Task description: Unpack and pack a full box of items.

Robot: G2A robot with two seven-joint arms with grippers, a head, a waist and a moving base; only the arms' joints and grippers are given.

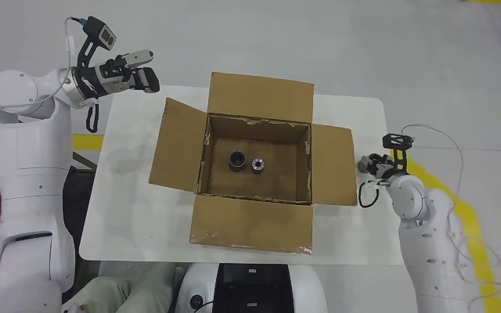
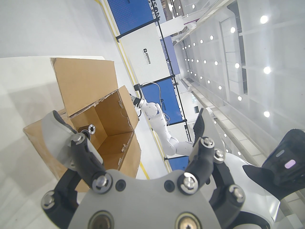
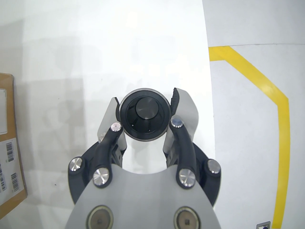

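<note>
Mid-table, cardboard box (image 1: 262, 95) sits open, flaps splayed, two round metal parts (image 1: 236, 160) side by side on its floor. Right of the box, right gripper (image 3: 145, 97) is clamped on a black cylinder (image 3: 144, 117) over the tabletop (image 3: 119, 36). Left gripper (image 2: 128, 120) hangs wide open and empty off its far left corner.

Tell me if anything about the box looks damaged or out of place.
The cardboard box has ragged, torn edges along its rim and flap folds. It sits on the table, flaps open; a larger metal part and a smaller metal part sit side by side inside. Nothing else stands out.
</note>
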